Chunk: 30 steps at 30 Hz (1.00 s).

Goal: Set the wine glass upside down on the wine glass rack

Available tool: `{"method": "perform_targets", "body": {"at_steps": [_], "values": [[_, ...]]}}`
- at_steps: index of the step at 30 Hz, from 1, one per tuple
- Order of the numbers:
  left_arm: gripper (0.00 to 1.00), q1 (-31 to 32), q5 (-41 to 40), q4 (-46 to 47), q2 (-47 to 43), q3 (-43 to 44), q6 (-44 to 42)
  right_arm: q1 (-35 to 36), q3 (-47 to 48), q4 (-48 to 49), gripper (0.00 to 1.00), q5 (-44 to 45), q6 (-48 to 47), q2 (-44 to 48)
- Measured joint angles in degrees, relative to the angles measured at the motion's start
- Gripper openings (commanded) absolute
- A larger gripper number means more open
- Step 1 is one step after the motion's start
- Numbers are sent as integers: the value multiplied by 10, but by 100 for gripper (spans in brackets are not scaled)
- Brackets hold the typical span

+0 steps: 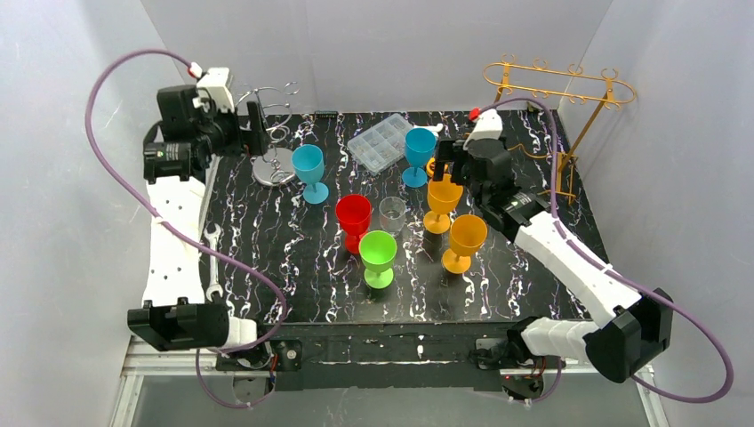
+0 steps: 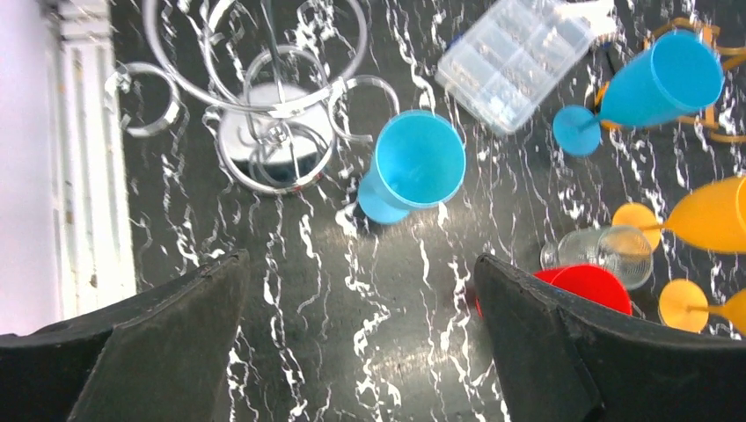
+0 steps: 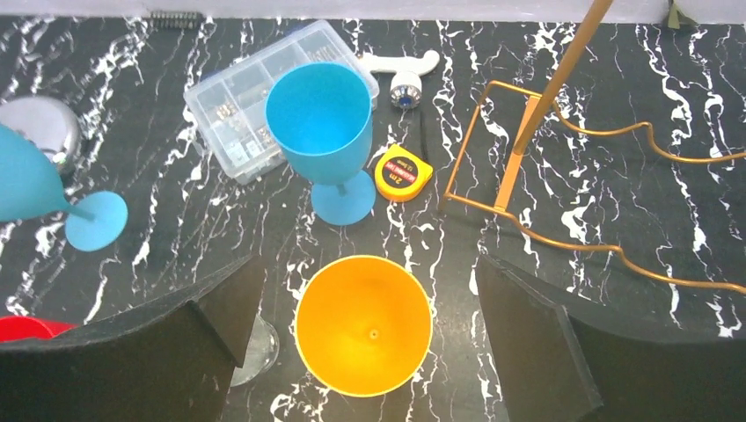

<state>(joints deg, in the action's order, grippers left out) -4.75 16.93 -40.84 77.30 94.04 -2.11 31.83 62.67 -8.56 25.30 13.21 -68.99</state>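
Wine glass in orange [image 3: 363, 325] stands upright on the table [image 1: 293, 285], directly under our right claw [image 3: 365, 262]. That claw hangs above the bowl with its jaws spread wide, one on either side, grasping nothing. Just behind it we see a blue glass [image 3: 321, 123], also upright, with a yellow tape measure [image 3: 403, 171] beside its foot and a clear plastic box [image 3: 264, 97] behind it. To the right rises the gold rack [image 3: 545, 97], at the table's far right corner. A second orange glass [image 1: 464, 240] stands nearer us.

Our left claw [image 2: 361, 257] is likewise released and wide, holding nothing, above the far left of the table. Ahead of it are another blue glass [image 2: 418, 163] and the silver rack [image 2: 273, 123], close together. Toward the middle stand a red glass [image 1: 353, 218], a green glass [image 1: 378, 256] and a small clear glass [image 1: 392, 213]. A wrench [image 1: 213, 258] lies by the left edge.
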Motion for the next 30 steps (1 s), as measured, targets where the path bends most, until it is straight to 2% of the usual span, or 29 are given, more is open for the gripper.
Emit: {"method": "perform_targets", "body": {"at_steps": [4,5,11,18,23,30], "values": [[99,0,-28,-47,55,128,8,45,15,-30,100,38,-15,-18],[99,0,-37,-53,72,157,9,55,20,-40,97,47,-17,-24],[99,0,-78,-81,181,271,11,118,63,-94,92,85,-34,-58],[84,0,-87,-94,350,397,23,175,104,-123,90,110,-46,-76],[73,0,-71,-88,402,414,37,185,143,-145,88,105,-50,-104],[56,0,-20,-22,397,376,43,186,171,-162,84,86,-50,-167]]}}
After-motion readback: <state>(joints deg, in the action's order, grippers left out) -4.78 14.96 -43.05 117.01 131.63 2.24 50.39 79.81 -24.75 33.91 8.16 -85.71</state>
